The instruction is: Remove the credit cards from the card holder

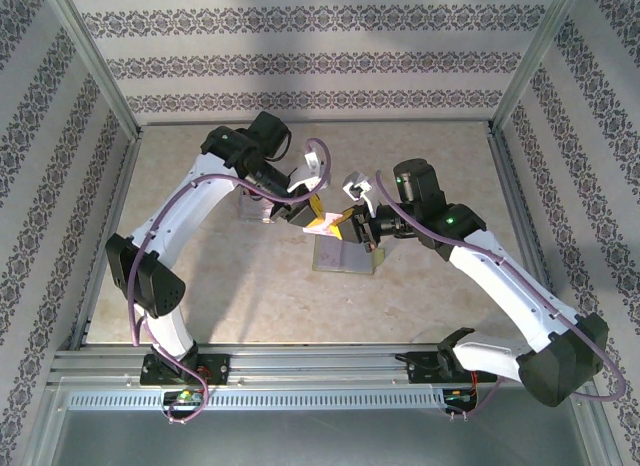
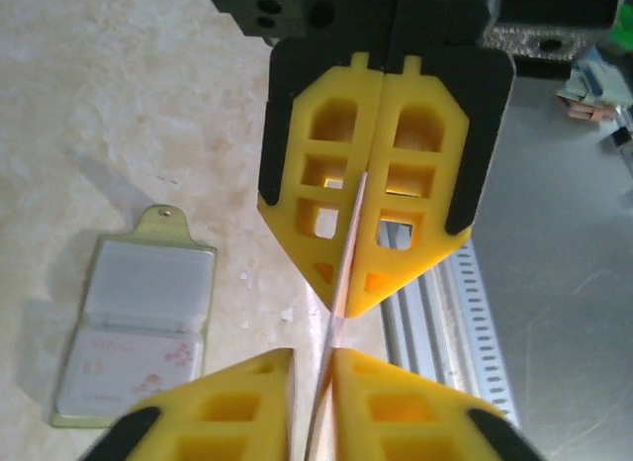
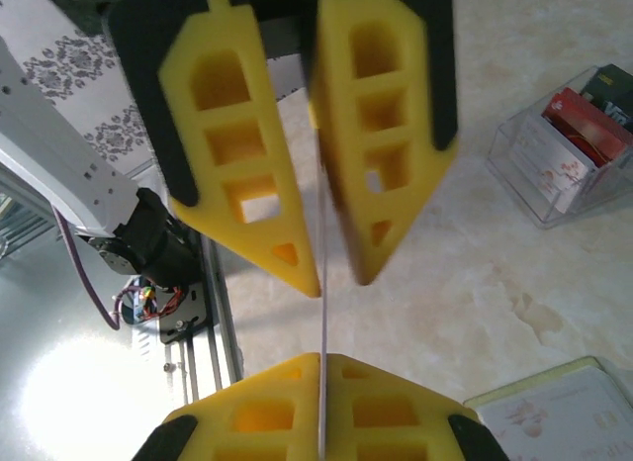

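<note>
Thin credit card, held edge-on above mid-worktop: right tool clamped on it; left tool nearly closed, grip unclear. Pale grey bifold card holder lies open, seemingly with a card left inside.

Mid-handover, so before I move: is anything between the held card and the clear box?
Nothing lies on the table between them. The credit card sits edge-on in the right gripper, with the fingers of the left gripper either side of it; those are the only thing near the path to the clear box.
</note>
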You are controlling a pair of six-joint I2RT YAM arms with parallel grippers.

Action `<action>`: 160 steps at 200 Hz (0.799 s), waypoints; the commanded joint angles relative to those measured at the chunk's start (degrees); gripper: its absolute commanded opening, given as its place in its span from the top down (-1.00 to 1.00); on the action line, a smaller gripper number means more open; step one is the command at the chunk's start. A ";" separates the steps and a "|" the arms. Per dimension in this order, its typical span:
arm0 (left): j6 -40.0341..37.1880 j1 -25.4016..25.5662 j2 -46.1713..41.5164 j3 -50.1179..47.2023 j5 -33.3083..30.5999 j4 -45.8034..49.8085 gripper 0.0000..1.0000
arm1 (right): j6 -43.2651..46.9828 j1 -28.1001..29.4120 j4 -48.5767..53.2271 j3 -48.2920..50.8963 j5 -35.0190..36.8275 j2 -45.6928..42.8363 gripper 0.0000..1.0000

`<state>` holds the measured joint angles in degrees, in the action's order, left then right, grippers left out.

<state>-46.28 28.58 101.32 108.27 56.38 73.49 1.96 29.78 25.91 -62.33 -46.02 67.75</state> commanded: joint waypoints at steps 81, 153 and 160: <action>-9.21 -3.40 -7.14 -12.49 -14.76 -10.09 1.00 | 0.19 -0.84 -1.58 3.88 13.52 -7.41 0.09; -13.31 -13.83 -4.93 -23.89 -18.84 -24.50 1.00 | -6.63 -3.43 -3.59 8.67 30.55 -14.44 -0.02; -12.91 -14.60 -4.77 -25.32 -18.59 -26.87 1.00 | -7.56 -3.82 -4.17 9.25 31.88 -14.89 -0.02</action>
<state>-58.37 17.41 95.55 86.26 37.58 56.21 -1.61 27.09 24.10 -55.02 -21.56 54.52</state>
